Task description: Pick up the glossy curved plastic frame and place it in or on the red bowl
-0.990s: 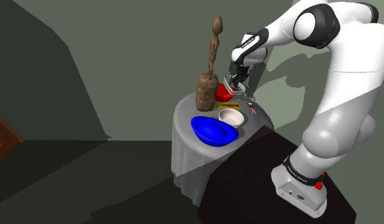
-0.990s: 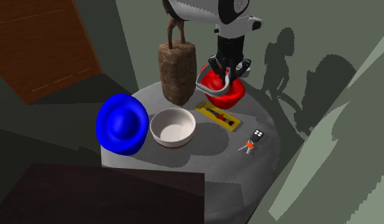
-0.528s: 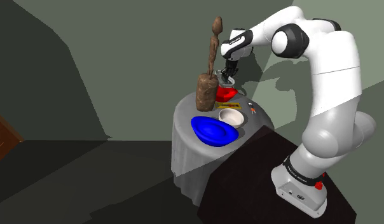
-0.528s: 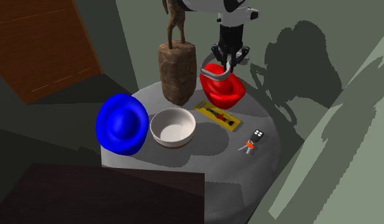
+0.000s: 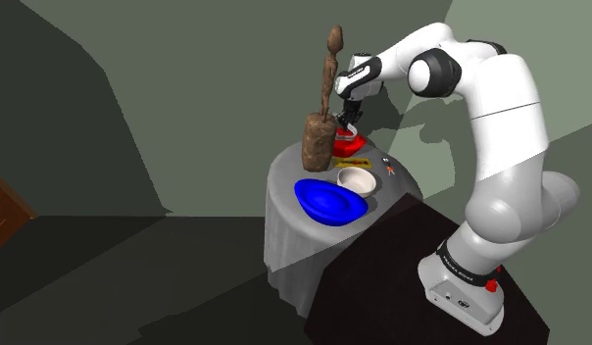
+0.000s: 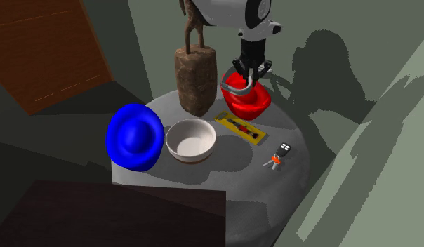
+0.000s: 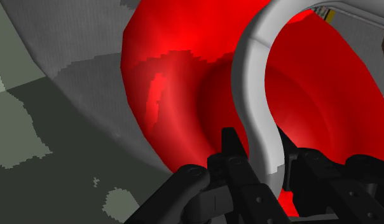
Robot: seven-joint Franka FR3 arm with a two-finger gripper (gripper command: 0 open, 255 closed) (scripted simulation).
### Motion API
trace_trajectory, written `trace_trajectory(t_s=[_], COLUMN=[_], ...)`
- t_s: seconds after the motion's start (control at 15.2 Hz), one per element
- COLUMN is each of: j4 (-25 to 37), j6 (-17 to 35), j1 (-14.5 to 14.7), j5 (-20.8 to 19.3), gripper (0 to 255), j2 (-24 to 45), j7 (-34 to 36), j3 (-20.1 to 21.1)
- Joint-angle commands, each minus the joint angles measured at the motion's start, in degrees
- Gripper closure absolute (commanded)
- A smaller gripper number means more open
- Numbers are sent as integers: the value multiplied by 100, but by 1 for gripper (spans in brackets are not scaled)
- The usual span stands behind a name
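Claw (image 7: 255, 145) pinching curved frame (image 7: 246, 76), seemingly over bowl (image 7: 178, 95)

On the round grey bench (image 6: 224, 203) I see a blue bowl (image 6: 135, 137) beside a white bowl (image 6: 191, 140), a tall brown figurine (image 6: 195, 81), a flat yellow packet (image 6: 240, 128) and a key fob (image 6: 279, 154).

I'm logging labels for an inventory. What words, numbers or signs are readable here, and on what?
No text reads clearly.
yellow card: dark and red marks, too small to read.
arm's lowest dark ring: white lettering, too small to read.
key fob, red bowl, grey frame in the gripper: no print visible.
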Motion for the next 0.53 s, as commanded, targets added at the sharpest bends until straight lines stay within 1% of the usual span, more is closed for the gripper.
trace_trajectory(t_s=[0.0, 0.2, 0.46], j4=[-10, 7, 10], j6=[105, 240, 239], j1=[-12, -26, -26], j5=[13, 31, 31], gripper=[255, 255, 255], j2=[90, 243, 244], j7=[-7, -7, -7], j3=[11, 29, 29])
